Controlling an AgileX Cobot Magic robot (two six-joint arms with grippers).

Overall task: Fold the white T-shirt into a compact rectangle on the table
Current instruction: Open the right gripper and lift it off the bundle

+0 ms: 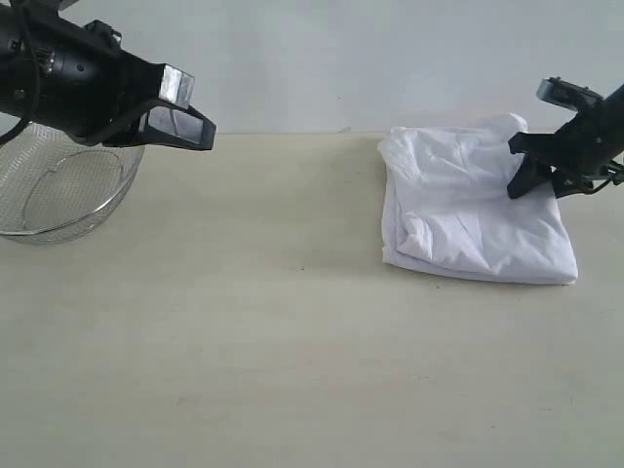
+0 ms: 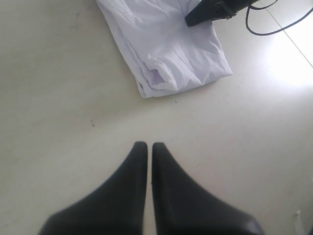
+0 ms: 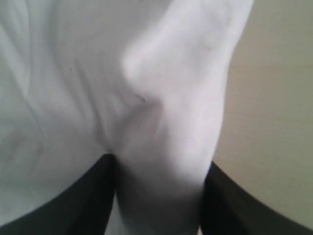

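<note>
Right pincer [image 3: 160,164] is spread partway, straddling a ridge of the white T-shirt [image 1: 468,210]; left pincer [image 2: 149,145] is pinched together, empty, over the bench [image 1: 244,341].

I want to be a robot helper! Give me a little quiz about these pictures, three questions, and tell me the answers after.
1. True or false: the left pincer is shut and holds nothing.
2. What stands on the table at the left of the exterior view? A) a wire-mesh bowl B) a red mug C) a book
3. Fill the gap: the right pincer has a ridge of cloth between its fingers, part of the folded ____.
Key: 1 true; 2 A; 3 white T-shirt.
</note>
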